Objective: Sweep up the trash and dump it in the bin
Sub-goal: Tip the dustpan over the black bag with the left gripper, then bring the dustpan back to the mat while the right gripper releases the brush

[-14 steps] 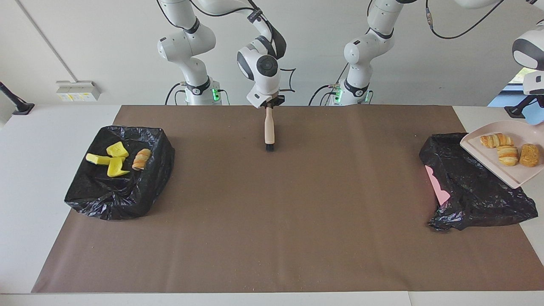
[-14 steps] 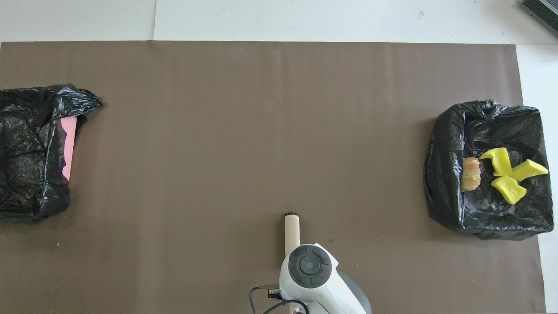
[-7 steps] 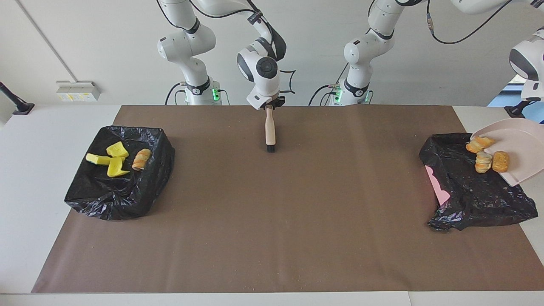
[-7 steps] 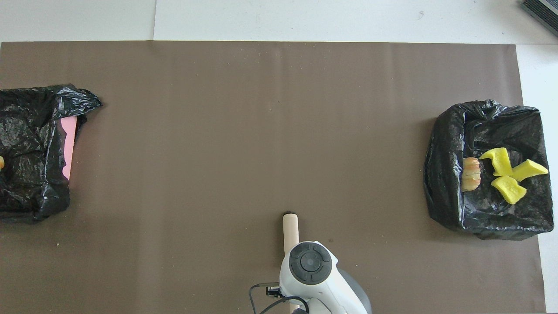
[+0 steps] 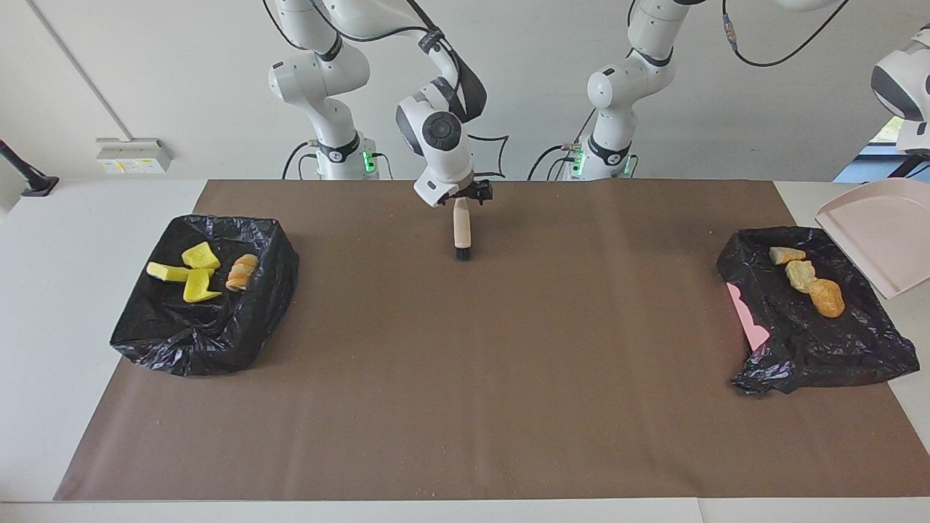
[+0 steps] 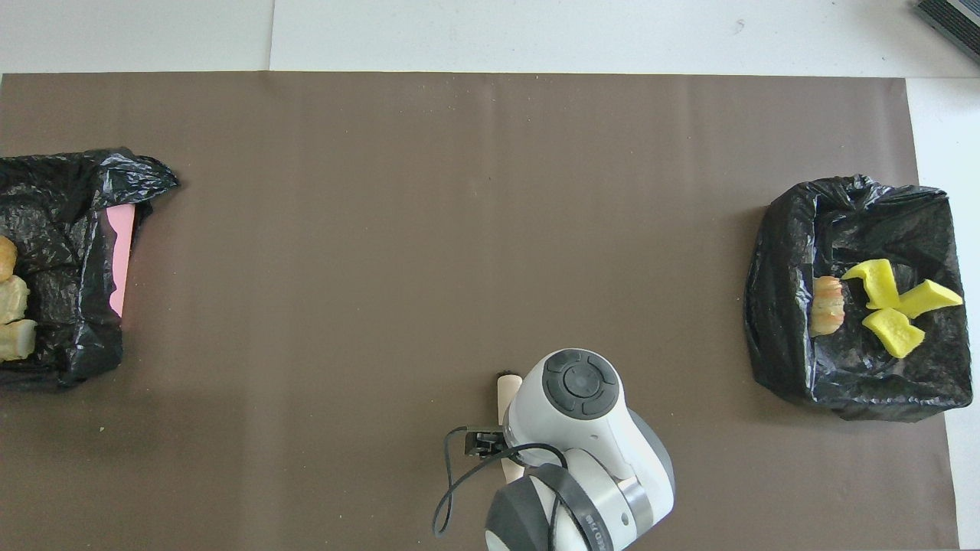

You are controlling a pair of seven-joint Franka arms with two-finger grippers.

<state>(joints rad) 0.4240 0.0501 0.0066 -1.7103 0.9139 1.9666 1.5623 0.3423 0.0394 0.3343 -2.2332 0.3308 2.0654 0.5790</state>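
Brown paper mat (image 5: 465, 378) covers most of the white table (image 5: 87, 218), and I watch both arms from the facing cam.

The right gripper (image 5: 465, 195) hangs over the mat's edge by the robots, about the middle of the table. Directly under it is the brush (image 5: 461, 231): the pale handle's top is at the gripper, and the black bristles are at the end away from the robots, low on the mat. This gripper is open, but I cannot tell whether it touches the handle; the overhead cam shows only the wrist above it.

The left gripper (image 5: 914, 165) is at the frame edge, over the table's end on the left arm's side, and mostly cut off. It is closed, gripping the dustpan (image 5: 879, 232). The pink pan is up in the air, tilted, with nothing on it.

Below the pan is a bin lined with a black bag (image 5: 814, 341). Three pcs of trash (image 5: 801, 274) lie in a row in it: a pale lump, a striped bread-like pc and a brown nugget.

From the right gripper toward the right arm's end is a 2nd black-bagged bin (image 5: 211, 341). It holds three yellow chunks (image 5: 197, 285) and one striped bread pc (image 5: 242, 272) beside them.
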